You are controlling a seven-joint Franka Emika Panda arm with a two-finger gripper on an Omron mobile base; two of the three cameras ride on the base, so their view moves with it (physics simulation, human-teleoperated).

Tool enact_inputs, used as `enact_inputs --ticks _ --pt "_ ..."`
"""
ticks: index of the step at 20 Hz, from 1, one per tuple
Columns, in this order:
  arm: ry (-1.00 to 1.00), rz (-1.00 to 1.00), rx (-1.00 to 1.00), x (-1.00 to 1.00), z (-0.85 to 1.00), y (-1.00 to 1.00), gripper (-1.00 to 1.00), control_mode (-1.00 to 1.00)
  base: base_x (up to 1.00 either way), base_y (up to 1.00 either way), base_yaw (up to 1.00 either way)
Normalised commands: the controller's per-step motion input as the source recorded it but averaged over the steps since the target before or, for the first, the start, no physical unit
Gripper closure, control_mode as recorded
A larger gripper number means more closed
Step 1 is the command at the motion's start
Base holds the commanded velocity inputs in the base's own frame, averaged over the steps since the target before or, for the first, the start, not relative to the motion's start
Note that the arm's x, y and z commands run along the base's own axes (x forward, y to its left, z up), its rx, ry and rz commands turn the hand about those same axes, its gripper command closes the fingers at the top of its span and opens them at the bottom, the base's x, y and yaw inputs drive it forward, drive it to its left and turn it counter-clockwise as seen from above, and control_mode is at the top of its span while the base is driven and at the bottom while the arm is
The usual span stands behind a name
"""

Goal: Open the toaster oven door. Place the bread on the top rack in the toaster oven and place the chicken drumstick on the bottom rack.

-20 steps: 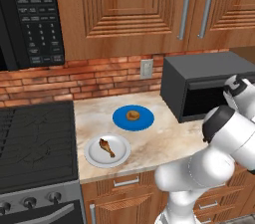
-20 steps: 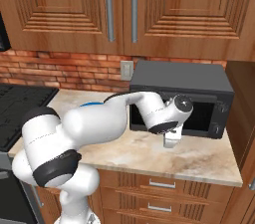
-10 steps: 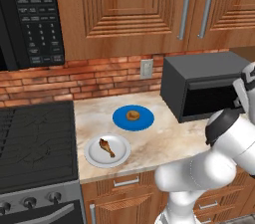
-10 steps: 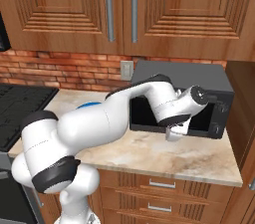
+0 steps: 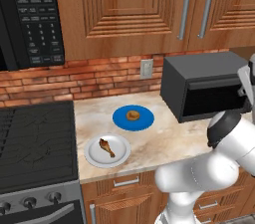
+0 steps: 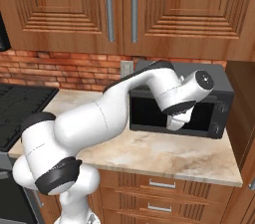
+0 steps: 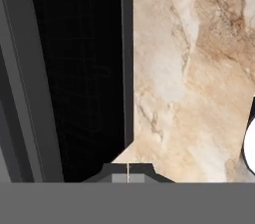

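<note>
The toaster oven [image 5: 199,86] stands at the right end of the counter with its door [image 6: 149,113] closed and the window dark. My gripper [image 6: 174,125] hangs shut and empty just in front of the door's window, pointing down at the counter. In the hand view its shut fingertips [image 7: 128,172] sit over the line where the dark door [image 7: 74,78] meets the marble counter. The bread [image 5: 133,115] lies on a blue plate [image 5: 119,119]. The chicken drumstick [image 5: 106,147] lies on a white plate [image 5: 94,158] nearer the counter's front edge.
A black microwave [image 5: 30,14] hangs at upper left above the stove [image 5: 35,143]. Wooden cabinets [image 6: 114,9] run above the oven. A wall outlet [image 5: 146,68] sits on the brick backsplash. Bare counter [image 6: 164,156] lies in front of the oven.
The arm has swung right and upward across the oven's front, lifting the shut gripper from near the counter to window height. The door, plates and food have not moved.
</note>
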Motion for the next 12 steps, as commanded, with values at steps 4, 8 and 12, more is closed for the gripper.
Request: enact_inputs --ticks 4,8,12 --pt "-0.05 0.0 0.02 0.0 0.21 0.11 1.0 -1.0 0.0 0.0 0.0" --pt "-0.22 0.0 0.0 0.07 0.04 0.21 -1.0 -1.0 0.0 0.0 0.0" --pt "-0.28 0.0 0.0 0.19 0.01 0.17 -1.0 -1.0 0.0 0.0 0.0"
